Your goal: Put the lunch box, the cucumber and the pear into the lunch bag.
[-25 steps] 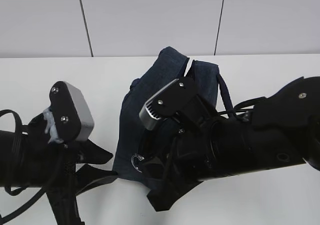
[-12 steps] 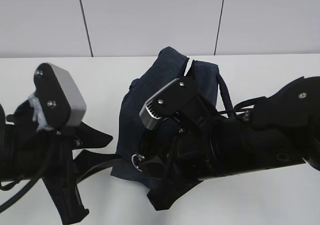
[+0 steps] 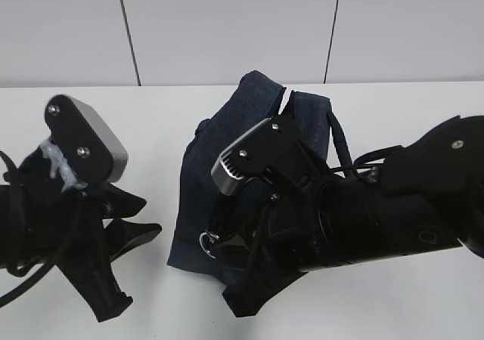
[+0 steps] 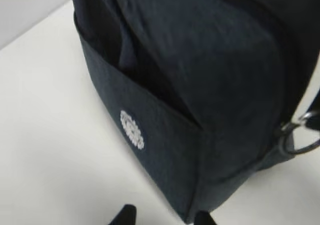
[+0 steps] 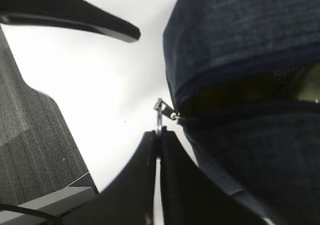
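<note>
Exterior: boxy dark navy fabric lunch bag (image 3: 249, 143) sits between my left gripper (image 3: 125, 238), jaws apart and clear of it, and my right gripper (image 3: 215, 242). Left wrist: bag just ahead of my spread fingertips (image 4: 126, 216). Right wrist: jaws clamped on metal ring pull (image 5: 159, 116).

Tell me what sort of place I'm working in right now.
Probably a lab or test bench, not a kitchen: a bare white tabletop, a plain white panelled wall behind, and only the dark navy fabric lunch bag between two black robot arms.
</note>
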You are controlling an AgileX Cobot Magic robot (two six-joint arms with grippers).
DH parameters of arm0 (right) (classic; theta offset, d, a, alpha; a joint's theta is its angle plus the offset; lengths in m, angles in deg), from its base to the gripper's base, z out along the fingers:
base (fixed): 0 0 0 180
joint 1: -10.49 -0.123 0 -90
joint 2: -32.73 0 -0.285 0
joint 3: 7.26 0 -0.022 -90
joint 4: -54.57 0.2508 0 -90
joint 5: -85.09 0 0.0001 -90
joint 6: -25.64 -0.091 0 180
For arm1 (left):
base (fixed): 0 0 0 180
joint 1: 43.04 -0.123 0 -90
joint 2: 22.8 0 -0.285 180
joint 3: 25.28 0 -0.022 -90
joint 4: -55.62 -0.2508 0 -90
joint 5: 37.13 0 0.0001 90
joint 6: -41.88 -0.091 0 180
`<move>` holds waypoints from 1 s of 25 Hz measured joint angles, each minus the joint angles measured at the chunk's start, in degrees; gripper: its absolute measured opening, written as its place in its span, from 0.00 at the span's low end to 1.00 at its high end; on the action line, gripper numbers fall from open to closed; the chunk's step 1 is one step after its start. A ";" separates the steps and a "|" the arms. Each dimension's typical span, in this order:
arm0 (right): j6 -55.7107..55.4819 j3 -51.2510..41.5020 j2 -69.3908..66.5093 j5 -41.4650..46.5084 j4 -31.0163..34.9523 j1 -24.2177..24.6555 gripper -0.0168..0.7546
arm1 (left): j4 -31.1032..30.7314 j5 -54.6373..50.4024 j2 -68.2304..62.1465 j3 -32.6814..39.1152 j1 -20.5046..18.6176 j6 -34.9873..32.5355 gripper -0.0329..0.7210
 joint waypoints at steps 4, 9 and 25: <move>0.00 0.00 0.00 0.02 0.00 0.00 0.02 | 1.45 0.71 -3.53 0.00 0.00 0.00 0.34; 0.00 0.00 0.00 0.02 0.00 0.00 0.02 | 1.45 -8.97 -3.12 0.00 -0.22 0.06 0.34; 0.00 0.00 0.00 0.12 0.00 0.00 0.02 | 1.45 -29.19 -2.84 0.00 -21.44 7.21 0.29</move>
